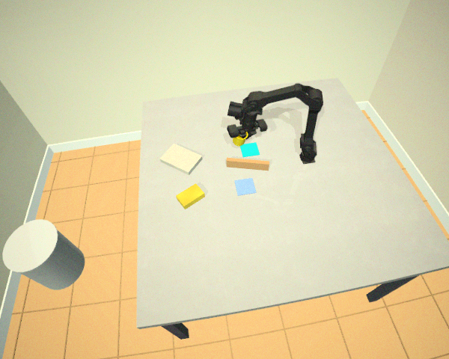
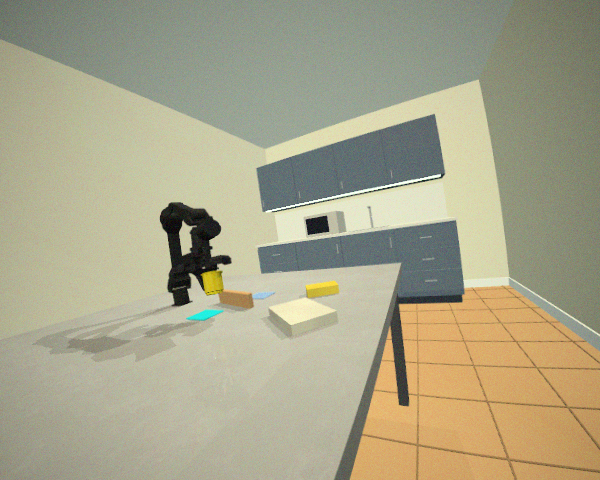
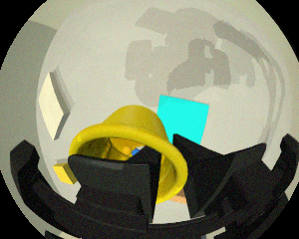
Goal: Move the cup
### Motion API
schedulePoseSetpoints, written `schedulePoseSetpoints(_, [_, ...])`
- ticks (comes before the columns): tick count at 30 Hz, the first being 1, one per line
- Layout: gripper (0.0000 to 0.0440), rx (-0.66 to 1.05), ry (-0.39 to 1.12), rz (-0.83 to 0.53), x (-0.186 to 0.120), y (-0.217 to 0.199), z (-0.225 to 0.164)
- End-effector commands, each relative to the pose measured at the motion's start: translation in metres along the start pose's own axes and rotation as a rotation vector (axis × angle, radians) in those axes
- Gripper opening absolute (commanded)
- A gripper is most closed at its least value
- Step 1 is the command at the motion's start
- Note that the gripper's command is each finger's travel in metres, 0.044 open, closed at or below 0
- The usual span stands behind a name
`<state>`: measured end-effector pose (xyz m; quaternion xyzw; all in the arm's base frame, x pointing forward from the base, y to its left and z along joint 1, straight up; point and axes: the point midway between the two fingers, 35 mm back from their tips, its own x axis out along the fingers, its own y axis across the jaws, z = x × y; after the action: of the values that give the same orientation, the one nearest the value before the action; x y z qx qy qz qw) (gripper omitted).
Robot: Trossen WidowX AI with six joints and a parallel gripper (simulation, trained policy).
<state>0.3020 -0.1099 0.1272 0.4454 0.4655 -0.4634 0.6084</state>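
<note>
Grey tabletop (image 1: 294,239) (image 2: 186,413) (image 3: 100,65) fills the top view, its far edge running along the pale wall. Nearer that edge than the near one, the gripper (image 1: 243,134) (image 2: 211,271) (image 3: 166,137) is pinched on the wall of the yellow cup (image 1: 239,141) (image 2: 213,283) (image 3: 135,116), which hangs above the surface, just beside the cyan pad (image 1: 250,149) (image 2: 205,315) (image 3: 183,119). Toward the near edge come the orange-brown bar (image 1: 248,164) (image 2: 236,299) (image 3: 179,198), then the light-blue pad (image 1: 245,187) (image 2: 263,295). If cyan is the goal, as seems likely, centre the cup over it, level the rim, lower slowly and part the fingers only once the base sits flat. Inside, 1 orange and 1 blue marble show; the black finger hides the rest, so I can't count them. How high the base hangs is hard to judge.
</note>
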Motion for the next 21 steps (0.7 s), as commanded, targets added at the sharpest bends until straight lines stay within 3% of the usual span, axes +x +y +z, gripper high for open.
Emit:
schedulePoseSetpoints(1, [0.0002,0.005,-0.002,-0.007,0.008,-0.007,0.0])
schedulePoseSetpoints(11, [0.0012,0.03,0.004,-0.02,0.029,-0.026,-0.007])
schedulePoseSetpoints(21, [0.0056,0.061,0.012,-0.055,0.045,-0.049,-0.013])
